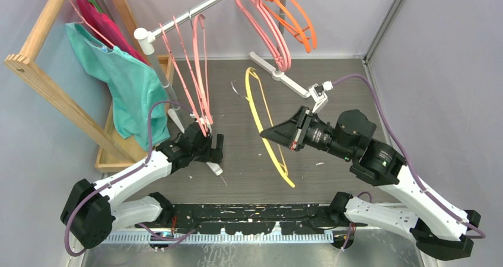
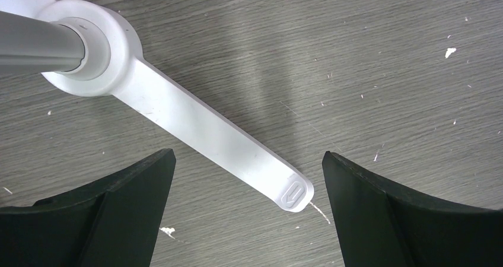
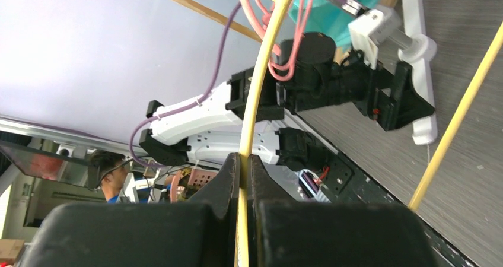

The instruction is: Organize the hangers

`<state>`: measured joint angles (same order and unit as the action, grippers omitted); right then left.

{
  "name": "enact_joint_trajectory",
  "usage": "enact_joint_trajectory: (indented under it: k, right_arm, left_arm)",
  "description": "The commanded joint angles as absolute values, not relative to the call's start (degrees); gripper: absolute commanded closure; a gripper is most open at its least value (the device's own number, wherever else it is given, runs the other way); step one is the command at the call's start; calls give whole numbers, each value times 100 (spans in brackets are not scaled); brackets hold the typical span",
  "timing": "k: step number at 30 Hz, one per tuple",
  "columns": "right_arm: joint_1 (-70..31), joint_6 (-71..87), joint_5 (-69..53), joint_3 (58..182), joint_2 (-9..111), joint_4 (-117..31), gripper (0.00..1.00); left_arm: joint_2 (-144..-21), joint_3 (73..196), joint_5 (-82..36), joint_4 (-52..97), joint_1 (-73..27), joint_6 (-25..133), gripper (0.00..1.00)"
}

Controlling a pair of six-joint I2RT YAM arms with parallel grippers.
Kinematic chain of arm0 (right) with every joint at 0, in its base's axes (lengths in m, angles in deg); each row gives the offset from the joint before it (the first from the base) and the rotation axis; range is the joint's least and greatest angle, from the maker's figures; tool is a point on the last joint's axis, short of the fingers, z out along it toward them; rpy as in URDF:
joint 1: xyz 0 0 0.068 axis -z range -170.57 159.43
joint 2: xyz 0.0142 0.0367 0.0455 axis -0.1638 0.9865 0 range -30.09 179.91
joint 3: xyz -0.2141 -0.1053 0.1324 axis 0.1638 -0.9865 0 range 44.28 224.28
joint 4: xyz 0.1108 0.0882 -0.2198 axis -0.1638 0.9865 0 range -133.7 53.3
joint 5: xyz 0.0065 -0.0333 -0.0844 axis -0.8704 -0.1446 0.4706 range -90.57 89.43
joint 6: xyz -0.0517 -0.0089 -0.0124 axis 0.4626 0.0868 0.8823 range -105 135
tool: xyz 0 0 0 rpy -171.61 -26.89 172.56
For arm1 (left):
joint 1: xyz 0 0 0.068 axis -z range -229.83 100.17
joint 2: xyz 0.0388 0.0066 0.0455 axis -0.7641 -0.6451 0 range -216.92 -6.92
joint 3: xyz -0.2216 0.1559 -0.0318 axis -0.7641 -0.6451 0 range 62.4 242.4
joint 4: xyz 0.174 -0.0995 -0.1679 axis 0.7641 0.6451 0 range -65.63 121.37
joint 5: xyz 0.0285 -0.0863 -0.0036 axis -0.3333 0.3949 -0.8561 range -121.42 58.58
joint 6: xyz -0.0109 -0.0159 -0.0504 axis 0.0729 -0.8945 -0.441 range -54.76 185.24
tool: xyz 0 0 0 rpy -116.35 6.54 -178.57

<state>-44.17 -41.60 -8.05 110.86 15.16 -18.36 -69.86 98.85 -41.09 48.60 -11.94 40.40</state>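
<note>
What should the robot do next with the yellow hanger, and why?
Probably lift the yellow hanger up toward the silver rail and hook it there. The right gripper is shut on it, away from the rail, while the pink hangers and orange hangers hang on that rail. The left gripper is open and holds nothing.

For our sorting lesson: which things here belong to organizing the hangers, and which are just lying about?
Job: thin yellow hanger, thin pink hangers, thick pink plastic hangers, orange plastic hangers.
Lying about: teal garment, magenta garment, wooden frame.
</note>
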Motion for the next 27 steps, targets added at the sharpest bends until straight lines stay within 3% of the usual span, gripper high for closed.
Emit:
enact_joint_trajectory:
  k: [1,12,21,27]
  right_arm:
    - [-4415,-3978,-971,11759,1842,-3003,99]
    - [-4098,-3711,-851,12673,3177,-4221,99]
    - [-2859,-5022,-2127,12768,4379,-6069,99]
    - [-2643,-5364,-2605,13052,5071,-6904,99]
  left_arm:
    - [-6897,9845,-4114,4667,-1171,4004,2]
    - [-6862,9731,-4095,4577,-1169,3980,2]
    - [-6666,9583,-4082,4556,-1167,3933,2]
    - [-6476,9510,-4090,4635,-1169,3922,2]
